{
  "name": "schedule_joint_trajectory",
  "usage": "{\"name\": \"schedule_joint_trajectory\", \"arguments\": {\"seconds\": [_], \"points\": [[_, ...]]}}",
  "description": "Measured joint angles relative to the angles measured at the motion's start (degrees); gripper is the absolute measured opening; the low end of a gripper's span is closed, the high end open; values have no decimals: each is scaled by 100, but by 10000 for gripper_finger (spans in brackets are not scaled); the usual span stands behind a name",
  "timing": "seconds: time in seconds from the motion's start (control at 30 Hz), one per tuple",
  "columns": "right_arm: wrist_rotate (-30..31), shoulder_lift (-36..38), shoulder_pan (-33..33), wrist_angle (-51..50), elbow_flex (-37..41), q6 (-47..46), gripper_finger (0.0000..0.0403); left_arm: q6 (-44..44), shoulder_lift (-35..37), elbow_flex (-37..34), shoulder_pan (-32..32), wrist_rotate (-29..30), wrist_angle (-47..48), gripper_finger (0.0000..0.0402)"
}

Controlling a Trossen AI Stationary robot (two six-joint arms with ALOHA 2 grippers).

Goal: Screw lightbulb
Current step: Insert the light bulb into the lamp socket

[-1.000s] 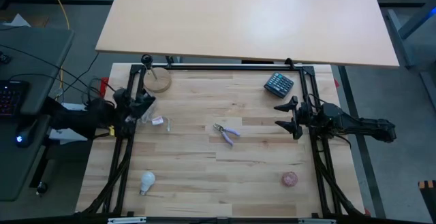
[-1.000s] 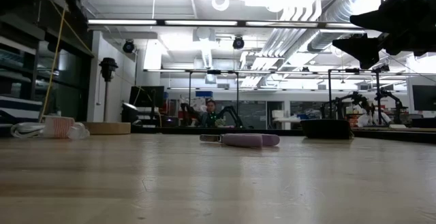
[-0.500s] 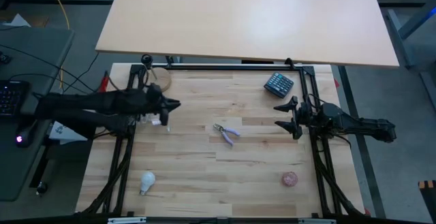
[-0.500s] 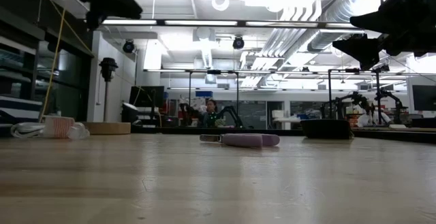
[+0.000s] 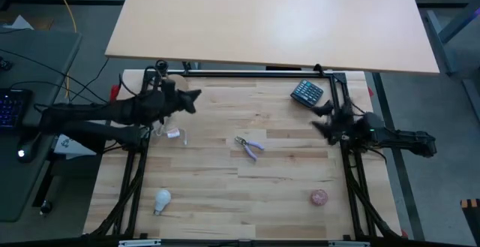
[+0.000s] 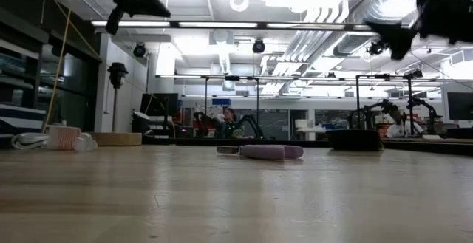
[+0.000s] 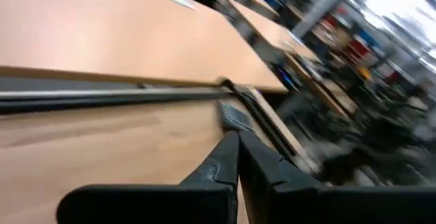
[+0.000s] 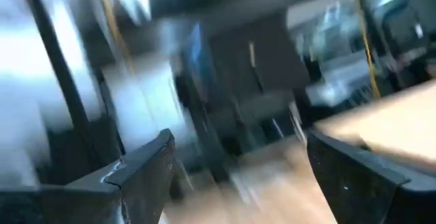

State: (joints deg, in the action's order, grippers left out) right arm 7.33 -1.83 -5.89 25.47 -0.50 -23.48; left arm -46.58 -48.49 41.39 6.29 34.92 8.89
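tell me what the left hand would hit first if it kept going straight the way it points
Probably nothing close: the shut left hand points across the table's far side toward the calculator, well off and likely below its line; height is unclear.

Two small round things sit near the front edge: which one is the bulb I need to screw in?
The white lightbulb at front left, with a short screw base. The pinkish ball at front right has none.

Small white lightbulb [image 5: 162, 200] on its side near the table's front-left corner.
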Motion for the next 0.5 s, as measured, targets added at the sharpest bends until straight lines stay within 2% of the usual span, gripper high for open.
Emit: {"name": "schedule_joint_trajectory", "arguments": {"seconds": [0.1,0.17,0.23,0.33,0.43,0.5], "points": [[1181,4,-3,1632,-4,-952,319,-299,-38,145,504,-18,787,0],[1661,-25,-5,2110,-103,-885,319,-415,-155,453,920,-312,1738,0],[1842,-119,-3,2098,-317,-673,319,-276,-376,854,1358,-621,2829,0],[2047,-452,-5,1468,-577,-645,319,-20,-788,1282,1909,-928,3994,0],[2301,-925,-12,1071,-675,-981,319,111,-1121,1253,2249,-1222,4244,0],[2413,-1242,-14,1049,-676,-1268,319,168,-1285,1085,2383,-1217,4186,2]]}}
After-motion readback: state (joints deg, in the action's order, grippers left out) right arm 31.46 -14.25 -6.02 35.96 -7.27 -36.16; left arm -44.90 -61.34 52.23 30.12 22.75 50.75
